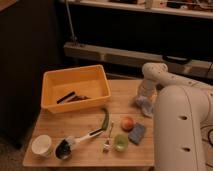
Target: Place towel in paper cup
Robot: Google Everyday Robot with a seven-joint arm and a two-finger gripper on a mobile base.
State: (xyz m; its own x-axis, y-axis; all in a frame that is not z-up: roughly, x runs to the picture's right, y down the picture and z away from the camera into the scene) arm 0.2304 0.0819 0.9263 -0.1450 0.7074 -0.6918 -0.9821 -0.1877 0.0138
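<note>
The claw (pixel 143 96) hangs right over the towel (pixel 145 106); I cannot tell its grip. Far to its left stands the paper cup (pixel 42 145), beyond 1 apple (pixel 127 122), a sponge (pixel 136 133) and a brush (pixel 75 144).

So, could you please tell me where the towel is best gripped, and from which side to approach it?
Probably the bunched middle of the towel, taken from straight above. It lies as a soft crumpled heap near the right edge of the table, offering no firm edge for a side pinch. The gripper hangs directly over it.
</note>
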